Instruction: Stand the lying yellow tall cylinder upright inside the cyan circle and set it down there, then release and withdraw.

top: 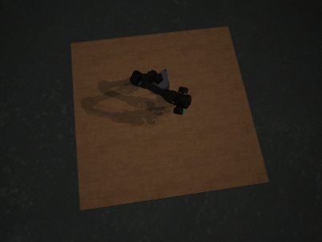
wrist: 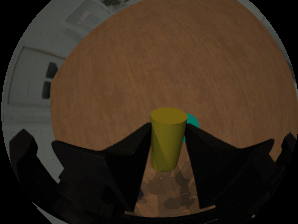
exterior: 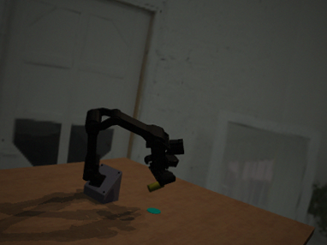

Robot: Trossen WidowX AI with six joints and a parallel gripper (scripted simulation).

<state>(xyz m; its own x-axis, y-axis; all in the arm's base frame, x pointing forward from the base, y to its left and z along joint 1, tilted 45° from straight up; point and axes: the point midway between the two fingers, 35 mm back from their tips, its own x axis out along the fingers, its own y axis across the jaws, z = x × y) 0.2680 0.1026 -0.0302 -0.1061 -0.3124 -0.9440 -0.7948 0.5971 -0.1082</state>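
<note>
The yellow tall cylinder (exterior: 154,186) (wrist: 167,142) is held in the air above the table, tilted closer to lying than to upright in the exterior view. My gripper (exterior: 160,184) (wrist: 168,127) is shut on it, one finger on each side. The cyan circle (exterior: 154,211) (wrist: 193,123) lies flat on the table below the cylinder. In the wrist view the cylinder partly hides it. In the top view only a sliver of the cyan circle (top: 183,111) shows beside the dark gripper, and the cylinder is hidden.
The wooden table (top: 168,160) (exterior: 234,218) (wrist: 150,60) lies under the arm. The grey arm base (top: 164,80) (exterior: 106,185) stands behind the circle. Dark shadows of the arm fall on the table. A door and a window are in the background.
</note>
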